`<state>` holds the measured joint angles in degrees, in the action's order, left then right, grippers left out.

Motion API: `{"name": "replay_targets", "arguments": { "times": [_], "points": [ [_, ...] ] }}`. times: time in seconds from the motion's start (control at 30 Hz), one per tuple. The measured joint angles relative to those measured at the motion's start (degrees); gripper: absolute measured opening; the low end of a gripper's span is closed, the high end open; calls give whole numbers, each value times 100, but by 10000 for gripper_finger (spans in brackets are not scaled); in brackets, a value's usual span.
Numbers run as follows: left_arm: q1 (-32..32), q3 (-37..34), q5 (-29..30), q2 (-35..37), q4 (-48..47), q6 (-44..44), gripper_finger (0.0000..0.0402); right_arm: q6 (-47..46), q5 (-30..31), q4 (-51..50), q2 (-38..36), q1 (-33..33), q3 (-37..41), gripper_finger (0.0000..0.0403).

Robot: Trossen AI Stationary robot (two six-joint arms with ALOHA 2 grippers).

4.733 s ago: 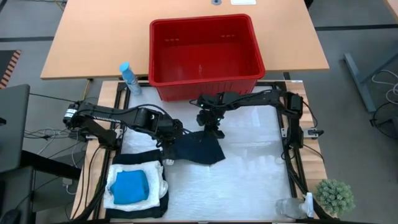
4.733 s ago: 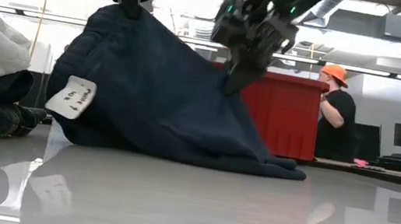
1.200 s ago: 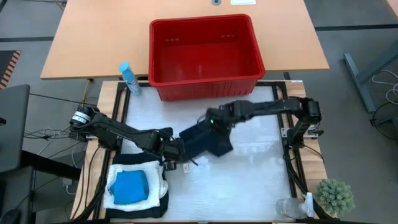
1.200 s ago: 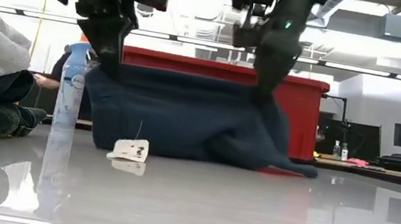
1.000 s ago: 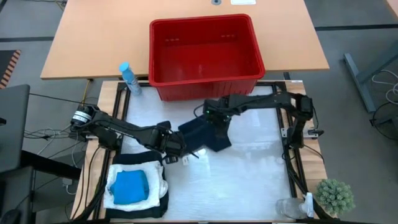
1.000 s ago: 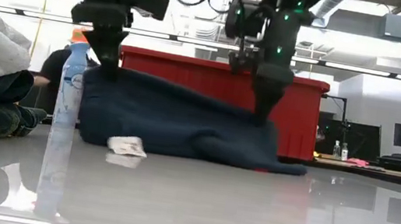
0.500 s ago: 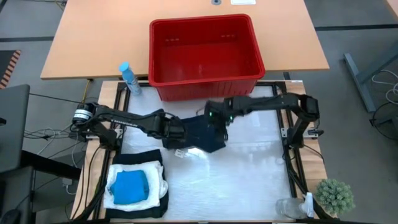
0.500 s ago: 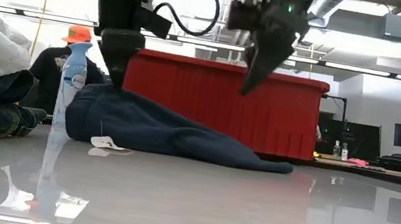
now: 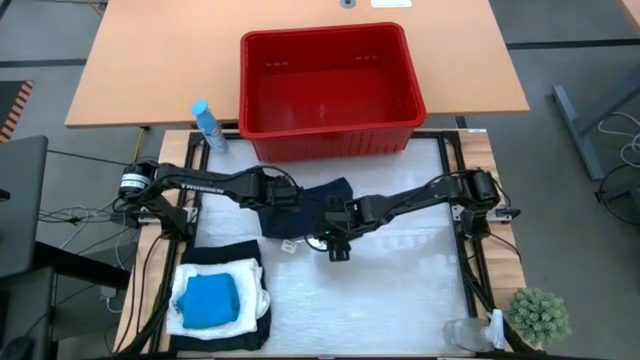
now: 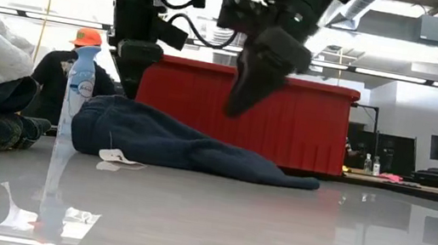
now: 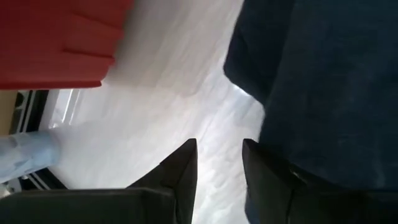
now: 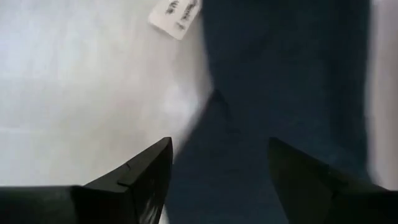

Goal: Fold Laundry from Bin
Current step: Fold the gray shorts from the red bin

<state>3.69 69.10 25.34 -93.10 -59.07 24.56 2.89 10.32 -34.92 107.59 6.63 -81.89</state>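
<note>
Garment, dark blue, lying flat-ish at table centre, just at 6 o'clock of red bin; white tag sticking out at its 7 o'clock edge.

Left gripper hovering at garment's 9 o'clock edge, jaws part open, gripping nothing. Right gripper hanging over 6 o'clock edge, jaws wide, empty.

Stack, blue on white on black, sitting at table's 7 o'clock.

Risks, judged:
- fold springing open with both grippers off cloth
- right gripper snagging tag or top layer while regrasping, dragging fold askew
- arms crowding over small garment, colliding
</note>
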Motion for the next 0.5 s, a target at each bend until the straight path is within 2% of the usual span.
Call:
{"name": "replay_targets", "arguments": {
  "times": [0.1,0.2,0.27,0.4,0.5],
  "points": [
    [78,0,-70,12,36,142,116,401,193,111,-73,-126,-6,281],
    [308,0,-1134,184,484,-71,116,734,203,-21,-338,-391,-7,281],
    [443,0,-1599,314,814,-162,116,928,202,-103,-483,-665,-11,281],
    [768,4,-1612,488,1103,-138,116,968,43,-125,-599,-1418,-11,282],
    [1018,4,-1764,496,1102,-147,116,580,-504,-164,-529,-2028,-13,282]
  ]
}}
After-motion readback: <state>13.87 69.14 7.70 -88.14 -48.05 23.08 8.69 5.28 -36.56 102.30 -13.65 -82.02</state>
